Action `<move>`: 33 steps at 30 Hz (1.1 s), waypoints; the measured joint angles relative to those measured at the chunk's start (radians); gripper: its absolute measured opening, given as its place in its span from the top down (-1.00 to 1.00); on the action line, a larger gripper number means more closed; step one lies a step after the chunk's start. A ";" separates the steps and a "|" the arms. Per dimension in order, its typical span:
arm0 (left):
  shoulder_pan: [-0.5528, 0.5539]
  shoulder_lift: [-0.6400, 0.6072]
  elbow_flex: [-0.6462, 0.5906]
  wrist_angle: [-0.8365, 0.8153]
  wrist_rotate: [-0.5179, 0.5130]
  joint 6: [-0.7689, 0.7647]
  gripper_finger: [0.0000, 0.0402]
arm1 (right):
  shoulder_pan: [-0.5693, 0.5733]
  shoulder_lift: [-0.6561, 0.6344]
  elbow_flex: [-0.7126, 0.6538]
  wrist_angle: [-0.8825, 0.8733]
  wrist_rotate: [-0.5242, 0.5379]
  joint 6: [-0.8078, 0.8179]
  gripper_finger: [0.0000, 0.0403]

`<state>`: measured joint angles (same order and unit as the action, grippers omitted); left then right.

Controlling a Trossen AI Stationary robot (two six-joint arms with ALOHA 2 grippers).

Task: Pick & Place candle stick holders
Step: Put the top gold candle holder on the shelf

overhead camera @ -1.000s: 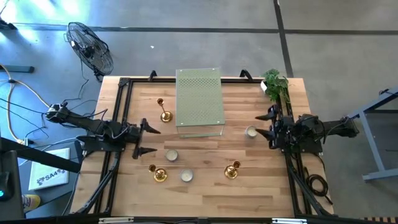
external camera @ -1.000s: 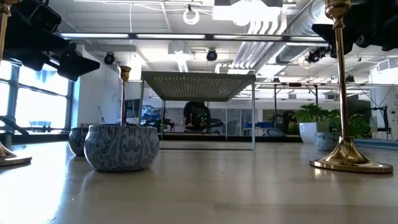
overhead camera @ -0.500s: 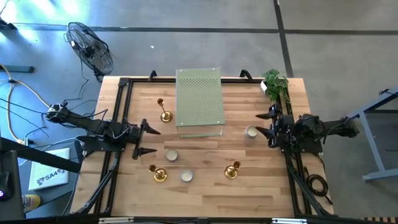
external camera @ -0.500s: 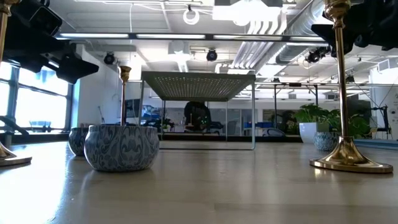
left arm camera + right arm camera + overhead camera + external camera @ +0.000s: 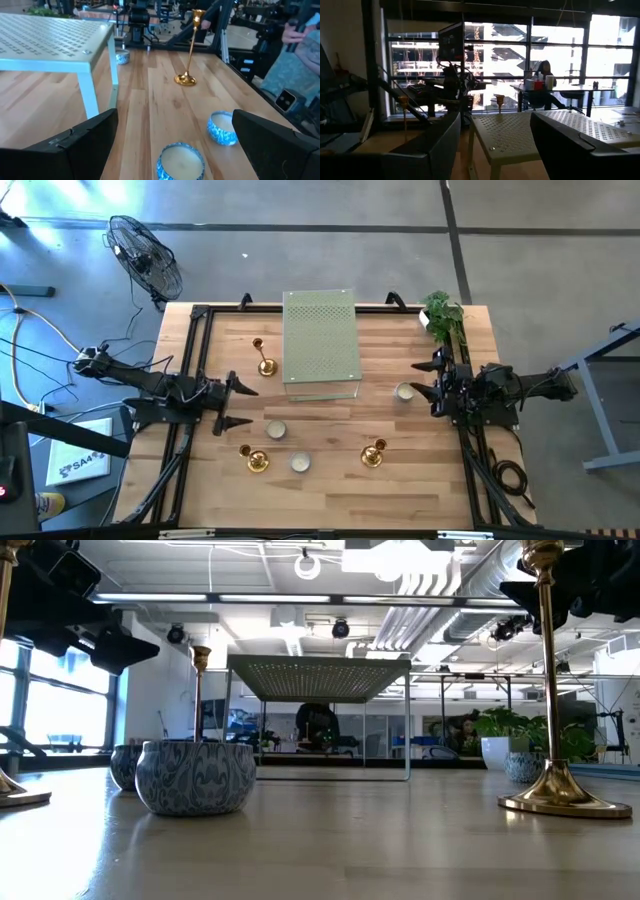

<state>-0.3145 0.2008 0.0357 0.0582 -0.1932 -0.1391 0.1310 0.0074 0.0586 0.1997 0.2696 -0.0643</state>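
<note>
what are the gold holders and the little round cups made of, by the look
Gold holders: likely polished brass or brass-plated metal; mirror-like reflections on stem and base. Cups: seemingly glazed ceramic or printed tin, blue-and-white marbled walls with a slight sheen, holding what looks like cream wax.

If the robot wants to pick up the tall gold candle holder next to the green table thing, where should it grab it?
Probably on the slim upright stem of the gold candle holder, about midway up. It stands upright on a small round base, so pinching the stem from the side suits it best. The left gripper is nearest and open; it should come from its own side, away from the green perforated stand.
</note>
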 joint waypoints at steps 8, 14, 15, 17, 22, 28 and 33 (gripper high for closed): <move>0.000 0.000 0.000 0.007 -0.029 0.037 -0.92 | 0.000 0.000 0.000 -0.001 0.110 0.009 -0.16; 0.000 -0.002 0.067 0.030 -0.217 0.143 -0.92 | 0.000 0.000 0.000 -0.002 0.154 0.014 -0.14; 0.000 -0.002 0.106 0.014 -0.232 0.177 -0.92 | 0.000 0.000 0.000 -0.002 0.154 0.014 -0.14; 0.000 -0.001 0.201 -0.064 -0.280 0.227 -0.92 | 0.000 0.000 0.000 -0.002 0.154 0.015 -0.13; 0.000 0.023 0.421 -0.344 -0.413 0.274 -0.92 | 0.000 0.000 0.000 -0.005 0.144 0.022 -0.13; 0.001 0.040 0.501 -0.375 -0.814 0.119 -0.92 | 0.000 0.000 0.000 -0.029 0.145 0.023 -0.11; 0.000 0.038 0.501 -0.353 -0.892 -0.020 -0.92 | 0.000 0.000 0.000 -0.047 0.146 0.048 -0.11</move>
<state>-0.3144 0.2388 0.5365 -0.2949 -1.0850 -0.1592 0.1307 0.0074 0.0586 0.1532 0.4158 -0.0167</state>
